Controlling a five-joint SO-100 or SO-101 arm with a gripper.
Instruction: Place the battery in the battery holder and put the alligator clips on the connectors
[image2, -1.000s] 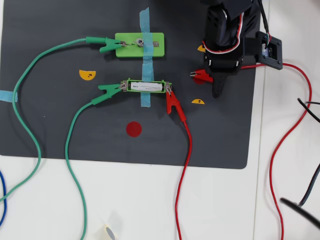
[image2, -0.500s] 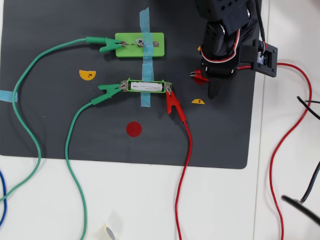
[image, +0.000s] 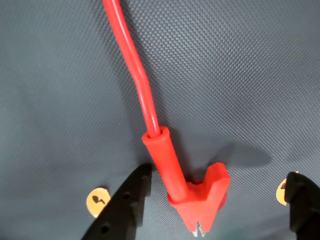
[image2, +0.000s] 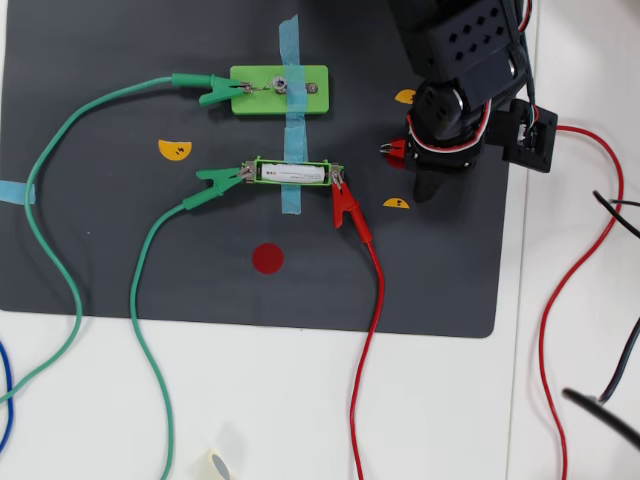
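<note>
Bare mat (image: 240, 75) flanks the loose red clip (image: 200, 192) between the end effector's (image: 215, 200) fingers.

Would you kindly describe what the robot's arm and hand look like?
The arm is matte black plastic with rows of small round holes, and red, white and black wires loop along it. The hand has two black fingers, and a black camera block sits at the wrist.

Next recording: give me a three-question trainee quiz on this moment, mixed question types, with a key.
1. True or false: the battery already sits in the battery holder.
2. How many clips are already on connectors? A) one B) three C) four
3. Fill in: in the wrist view, the loose red clip lies between the fingers of the ____ hand.

Key: 1 true; 2 B (two green, one red); 3 open.
</note>
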